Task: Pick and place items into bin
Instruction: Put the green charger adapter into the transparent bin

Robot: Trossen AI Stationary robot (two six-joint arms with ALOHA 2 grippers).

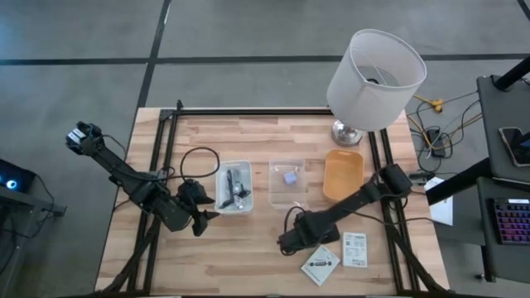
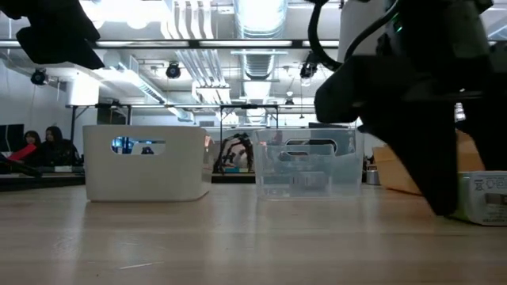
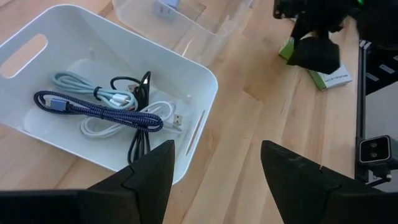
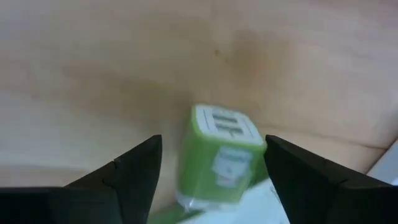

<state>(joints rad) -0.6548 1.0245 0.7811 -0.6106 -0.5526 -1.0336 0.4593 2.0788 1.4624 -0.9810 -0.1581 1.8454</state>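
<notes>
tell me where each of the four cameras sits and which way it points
High view: above the table, looking straight down; both arms, white bin, clear bin.
Low view: table height, looking level into the room; white bin, a dark arm at right.
Left wrist view: over the white bin of cables; left pincer open.
Right wrist view: close above a green block; right pincer open around it.
Shared: the white bin.

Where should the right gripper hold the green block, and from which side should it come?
Probably on its two flat side faces, from straight above. The green block stands on the table, and the open fingers of the right gripper already stand on either side of it. A white packet lies against it.
</notes>
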